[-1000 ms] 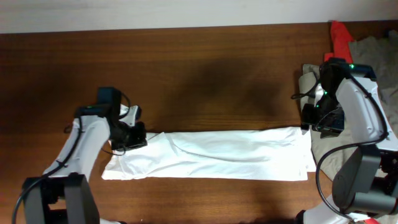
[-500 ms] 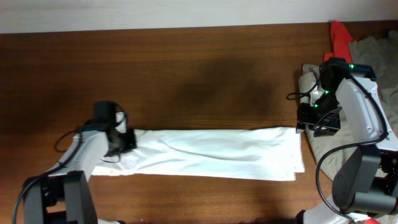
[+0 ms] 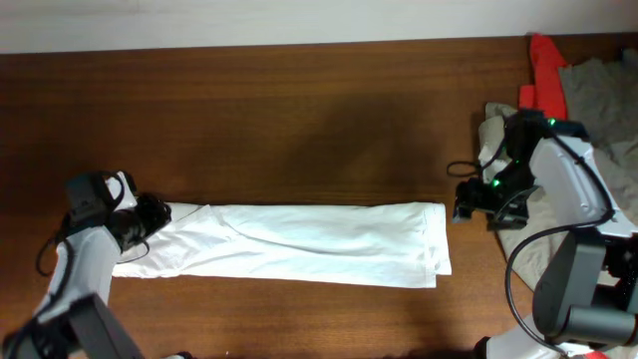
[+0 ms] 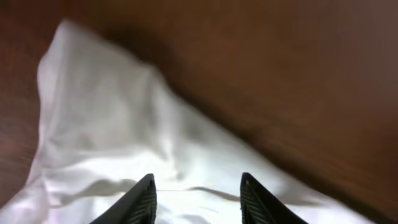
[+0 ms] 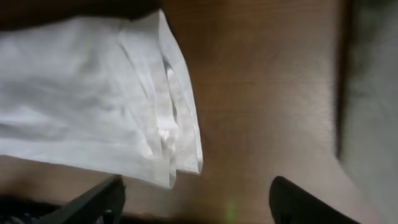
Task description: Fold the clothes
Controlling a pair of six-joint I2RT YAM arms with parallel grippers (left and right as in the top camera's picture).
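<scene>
Along the near half of the worktop [image 3: 299, 130], the white garment [image 3: 289, 244] lies flat as a long, narrow strip that appears already doubled lengthwise. The left end effector [image 3: 150, 211] sits at the strip's left end. Its wrist view shows the fingers [image 4: 144, 198] spread, with cloth lying between and beneath them. The right end effector [image 3: 464, 204] stands just off the strip's right end over bare wood, its fingers wide apart and holding nothing. The main risk is at the right end, where several loose layered edges [image 5: 177, 143] are stacked slightly out of line. A grasp that catches only the top layer would likely peel the stack open. The left end is bunched and wrinkled, so folding over it without smoothing would set those creases. Lifting one end while the other is unsecured would probably drag the strip askew. The pile of other clothes [image 3: 588, 90] lies close beside the right arm, which could snag it on a wide swing. The left wrist view is blurred, so contact between fingertips and cloth cannot be confirmed. Both wrist views cut off the finger bases. The garment type cannot be determined, and the pile runs out of frame at the right.
</scene>
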